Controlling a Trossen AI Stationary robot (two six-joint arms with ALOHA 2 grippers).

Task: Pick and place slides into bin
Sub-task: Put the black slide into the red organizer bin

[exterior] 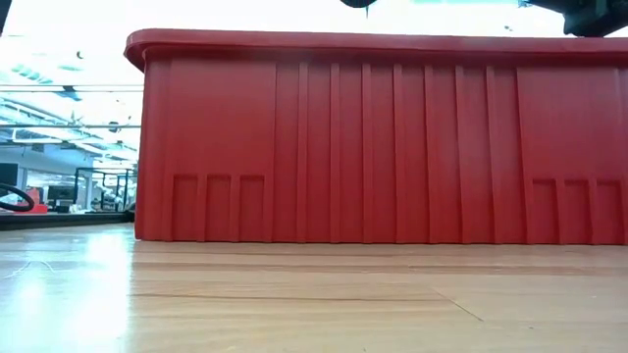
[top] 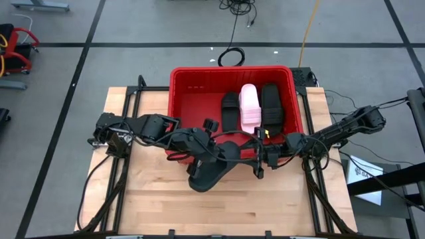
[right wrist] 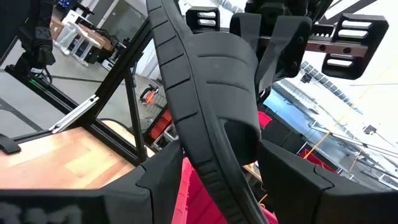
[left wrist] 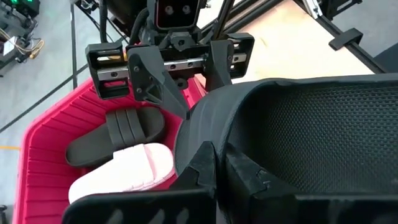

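A black slide [top: 211,166] is held above the table [top: 159,199], just outside the bin's [top: 182,99] near wall, at about 6 o'clock from the bin's centre. It is gripped by the left gripper [top: 207,154], whose fingers [left wrist: 208,171] are pinched fully together on the slide's edge, as seen in the left wrist view. The right gripper [top: 260,159] is placed at the slide's other end, toward 3 o'clock; its fingers [right wrist: 292,171] stand wide on either side of the slide's strap, and whether they press on it cannot be told.

Inside the bin three slides are laid side by side against the wall at 3 o'clock: a black one [top: 229,109], a pink one [top: 249,106] just beside it, and another black one [top: 270,105] nearest that wall. The rest of the bin's floor is bare red plastic.

The bin is set at the table's 12 o'clock edge. In the low view its ribbed red wall [exterior: 392,147] fills most of the frame, with the wooden tabletop [exterior: 294,304] in front of it.
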